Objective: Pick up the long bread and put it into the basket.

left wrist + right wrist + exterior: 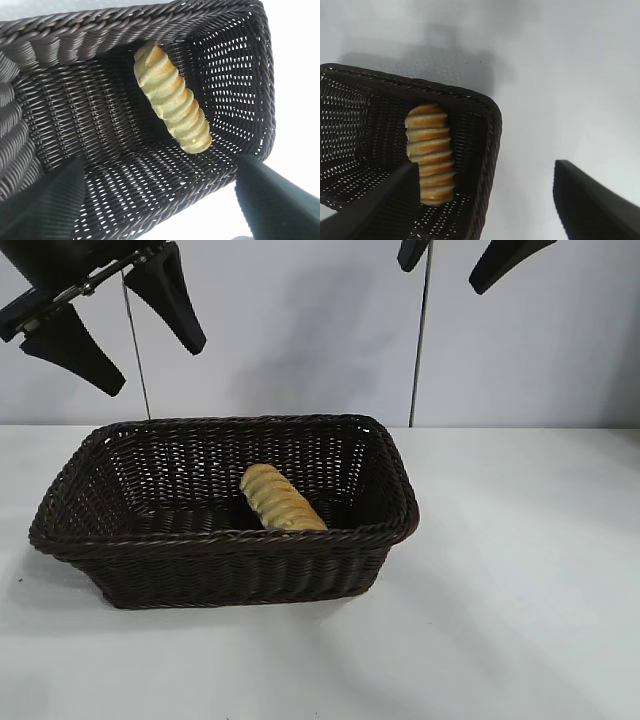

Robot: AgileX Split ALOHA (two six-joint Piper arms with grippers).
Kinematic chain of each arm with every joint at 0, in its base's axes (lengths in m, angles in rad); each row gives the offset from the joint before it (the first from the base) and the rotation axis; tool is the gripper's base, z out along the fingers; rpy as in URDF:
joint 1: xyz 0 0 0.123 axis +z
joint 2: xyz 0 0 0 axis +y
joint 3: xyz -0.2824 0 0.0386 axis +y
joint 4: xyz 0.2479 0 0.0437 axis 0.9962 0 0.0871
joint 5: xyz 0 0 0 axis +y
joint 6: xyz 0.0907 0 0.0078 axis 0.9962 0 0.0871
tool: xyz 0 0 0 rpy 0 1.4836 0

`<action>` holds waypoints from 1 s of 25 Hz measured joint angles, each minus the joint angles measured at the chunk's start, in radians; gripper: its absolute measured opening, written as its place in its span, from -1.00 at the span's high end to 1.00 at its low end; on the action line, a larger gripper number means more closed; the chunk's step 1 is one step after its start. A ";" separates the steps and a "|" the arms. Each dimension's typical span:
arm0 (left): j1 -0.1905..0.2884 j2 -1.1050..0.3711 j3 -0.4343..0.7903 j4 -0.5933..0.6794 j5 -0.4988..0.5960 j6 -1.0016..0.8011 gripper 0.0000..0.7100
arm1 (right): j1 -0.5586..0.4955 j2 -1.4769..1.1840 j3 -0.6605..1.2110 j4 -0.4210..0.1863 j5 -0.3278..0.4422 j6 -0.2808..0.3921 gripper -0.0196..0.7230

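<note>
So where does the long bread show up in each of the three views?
Exterior view: long bread lies inside the basket, right of its middle, near the front wall.
Left wrist view: bread on the basket floor, above centre.
Right wrist view: bread lower left, inside the basket corner.
Shared landmark: the basket's braided rim.

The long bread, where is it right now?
The golden-yellow twisted long bread lies inside the dark brown woven wicker basket, on its floor in the right half in the exterior view.
</note>
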State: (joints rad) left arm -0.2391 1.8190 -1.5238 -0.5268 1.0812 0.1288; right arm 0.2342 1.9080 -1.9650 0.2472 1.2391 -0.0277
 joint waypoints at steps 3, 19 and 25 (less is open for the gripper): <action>0.000 0.000 0.000 0.000 0.000 0.000 -0.68 | 0.000 0.000 0.000 0.000 0.000 0.000 -0.50; 0.000 0.000 0.000 0.000 0.000 0.000 -0.68 | 0.002 0.003 0.135 -0.010 0.001 -0.014 -0.50; 0.000 0.000 0.000 0.000 0.000 0.000 -0.68 | 0.002 0.005 0.165 -0.019 -0.001 -0.020 -0.50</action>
State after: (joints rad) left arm -0.2391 1.8190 -1.5238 -0.5268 1.0812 0.1288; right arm 0.2361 1.9129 -1.8002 0.2284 1.2386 -0.0481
